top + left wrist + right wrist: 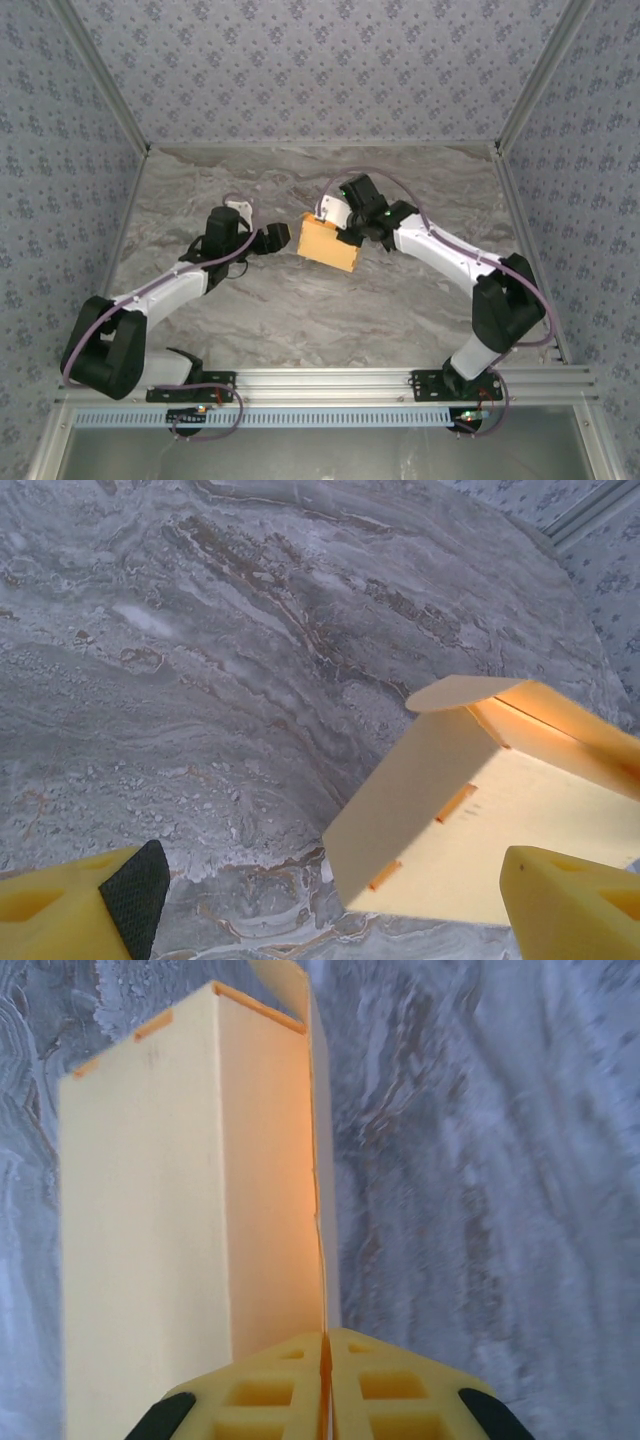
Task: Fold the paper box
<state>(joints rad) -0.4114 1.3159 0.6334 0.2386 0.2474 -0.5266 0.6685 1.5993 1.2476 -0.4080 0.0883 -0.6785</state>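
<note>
We find the paper box (328,243) over the middle of the marble table (190,180); the right gripper (327,1360) is pinched tight on one thin side seam at the box's near end; the left gripper (279,237) stands spread wide just beside the opposite end, holding nothing. Risks, in our judgement: a single-edge pinch lets the box swing or slip if the left fingers push it; closing on the hollow body may crush it; the untucked rounded end flap (455,692) may crease.

A grey marbled tabletop (300,310) sits between floral-patterned walls (320,60).
</note>
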